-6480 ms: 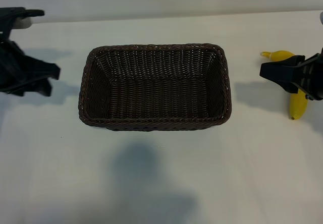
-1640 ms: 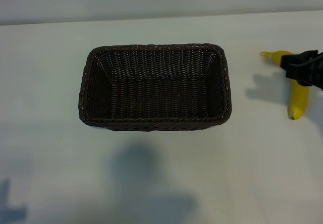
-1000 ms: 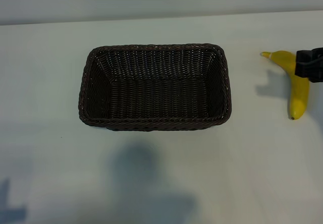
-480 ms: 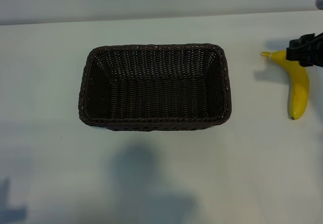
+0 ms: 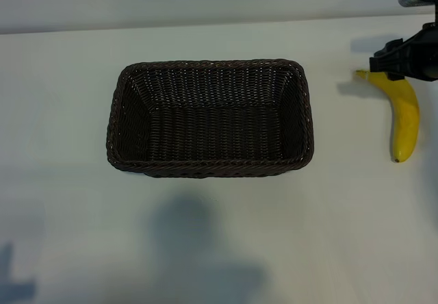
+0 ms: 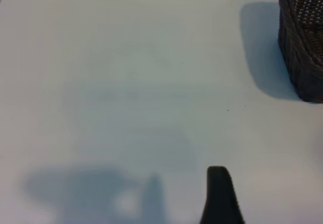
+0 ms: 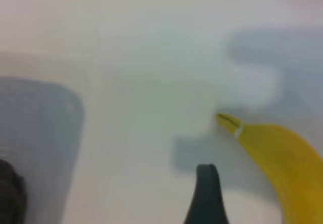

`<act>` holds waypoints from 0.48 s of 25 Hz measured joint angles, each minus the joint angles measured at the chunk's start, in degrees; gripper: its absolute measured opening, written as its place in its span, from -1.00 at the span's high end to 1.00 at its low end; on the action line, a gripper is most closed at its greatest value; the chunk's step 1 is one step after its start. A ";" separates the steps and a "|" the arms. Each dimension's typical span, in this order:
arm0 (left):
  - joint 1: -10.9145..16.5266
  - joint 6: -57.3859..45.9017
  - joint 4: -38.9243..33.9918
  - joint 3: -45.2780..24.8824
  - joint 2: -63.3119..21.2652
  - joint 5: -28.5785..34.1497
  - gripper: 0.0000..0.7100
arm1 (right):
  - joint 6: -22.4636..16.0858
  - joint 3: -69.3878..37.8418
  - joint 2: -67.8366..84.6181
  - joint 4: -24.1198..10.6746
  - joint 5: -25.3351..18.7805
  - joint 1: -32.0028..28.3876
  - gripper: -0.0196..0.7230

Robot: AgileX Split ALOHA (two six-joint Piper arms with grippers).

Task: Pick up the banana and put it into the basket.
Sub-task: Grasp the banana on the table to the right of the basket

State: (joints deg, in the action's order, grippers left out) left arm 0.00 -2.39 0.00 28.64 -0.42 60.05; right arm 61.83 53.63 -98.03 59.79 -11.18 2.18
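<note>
The dark-brown wicker basket (image 5: 205, 65) stands in the middle of the white table, with nothing in it. The yellow banana (image 5: 404, 116) lies flat on the table to its right, stem end pointing to the far side. My right gripper (image 5: 391, 61) hovers over that stem end, open and holding nothing. In the right wrist view one dark finger (image 7: 206, 193) shows beside the banana (image 7: 282, 166), not touching it. My left arm is outside the exterior view. Its wrist view shows one finger (image 6: 220, 196) above bare table, jaws open, with a basket corner (image 6: 303, 47) farther off.
A broad shadow (image 5: 198, 249) falls on the table in front of the basket. The table's far edge (image 5: 205, 24) runs behind the basket. White tabletop (image 5: 349, 201) lies between the basket and the banana.
My right gripper has moved from over the banana's middle toward the table's far side and now sits over the stem end. The banana and basket have not moved.
</note>
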 joint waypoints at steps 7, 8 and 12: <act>0.00 0.06 0.00 0.00 0.00 0.00 -0.43 | -35.90 7.90 0.00 -36.27 -15.70 -0.21 -0.59; 0.00 0.06 0.00 0.00 0.00 0.00 -0.43 | -42.30 9.07 0.00 -42.96 -17.51 -0.21 -0.59; 0.00 0.06 0.00 0.00 0.00 0.00 -0.43 | -58.21 11.79 0.00 -58.25 -23.34 -0.26 -0.59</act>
State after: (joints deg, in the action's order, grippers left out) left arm 0.00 -2.34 0.00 28.64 -0.42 60.05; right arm 3.61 65.42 -98.03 1.54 -34.52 1.92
